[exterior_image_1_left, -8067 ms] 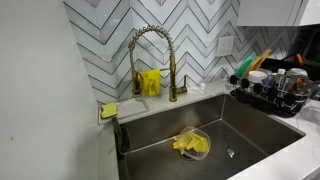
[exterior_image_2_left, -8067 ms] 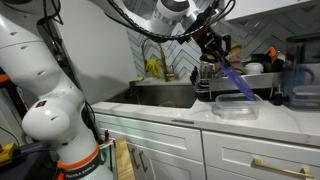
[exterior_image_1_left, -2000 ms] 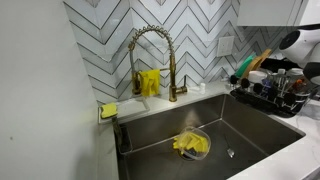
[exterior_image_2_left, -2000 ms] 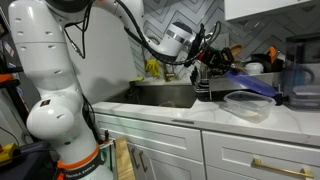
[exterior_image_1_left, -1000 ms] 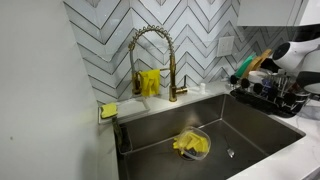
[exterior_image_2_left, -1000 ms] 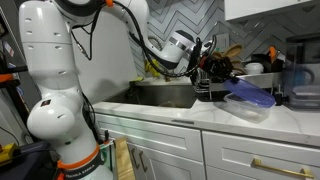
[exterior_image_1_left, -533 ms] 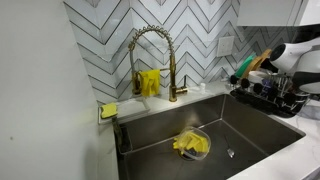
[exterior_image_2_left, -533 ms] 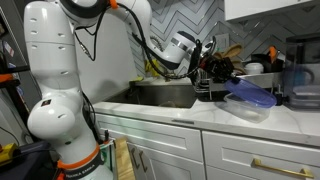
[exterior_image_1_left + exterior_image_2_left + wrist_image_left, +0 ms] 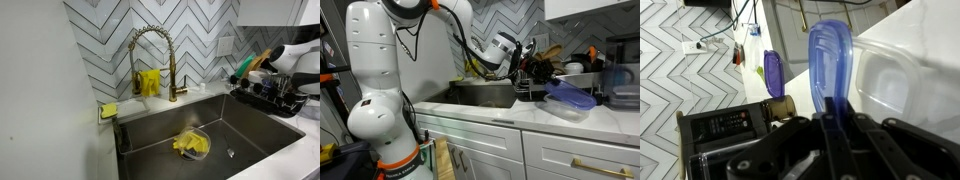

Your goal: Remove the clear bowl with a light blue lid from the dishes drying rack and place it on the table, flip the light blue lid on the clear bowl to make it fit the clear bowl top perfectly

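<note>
The clear bowl [image 9: 570, 110] stands on the white counter right of the sink; it also shows in the wrist view [image 9: 896, 85]. My gripper [image 9: 538, 68] is shut on the light blue lid [image 9: 569, 95] and holds it tilted, resting on or just over the bowl's top. In the wrist view the lid [image 9: 830, 55] stands edge-on between my fingers [image 9: 830, 118], left of the bowl. The black dishes drying rack [image 9: 558, 72] with colourful utensils is behind the bowl and shows in both exterior views [image 9: 268, 100]. My white wrist [image 9: 297, 55] hangs over the rack.
A steel sink [image 9: 250, 135] holds a bowl with a yellow cloth [image 9: 191, 145]. A brass faucet [image 9: 150, 45] stands at the back. A dark appliance with a clear tank [image 9: 620, 85] stands right of the bowl. A purple utensil [image 9: 773, 74] is near the rack.
Since two seconds ago the arm has moved down and tilted the lid over the bowl. In the last half second almost nothing moves.
</note>
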`<state>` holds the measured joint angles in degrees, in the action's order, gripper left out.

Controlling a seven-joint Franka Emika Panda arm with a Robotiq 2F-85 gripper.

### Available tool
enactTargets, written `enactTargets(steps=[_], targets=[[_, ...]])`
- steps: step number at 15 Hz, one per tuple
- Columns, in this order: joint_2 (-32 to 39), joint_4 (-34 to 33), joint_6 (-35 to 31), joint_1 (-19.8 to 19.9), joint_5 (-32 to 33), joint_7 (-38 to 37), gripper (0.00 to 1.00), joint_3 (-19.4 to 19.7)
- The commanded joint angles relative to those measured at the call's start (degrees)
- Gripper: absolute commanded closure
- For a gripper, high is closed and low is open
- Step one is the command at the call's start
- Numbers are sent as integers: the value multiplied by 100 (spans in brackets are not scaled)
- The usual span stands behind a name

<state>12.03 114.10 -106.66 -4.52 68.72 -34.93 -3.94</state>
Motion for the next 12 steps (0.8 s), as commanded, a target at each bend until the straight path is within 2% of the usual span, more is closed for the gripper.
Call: enactTargets(steps=[1,6,12], targets=[[-14,35,-283,6,-98,-86,98,-11],[29,59,-334,15,41,54,98,8],[-69,246,-813,61,298,304,98,29]])
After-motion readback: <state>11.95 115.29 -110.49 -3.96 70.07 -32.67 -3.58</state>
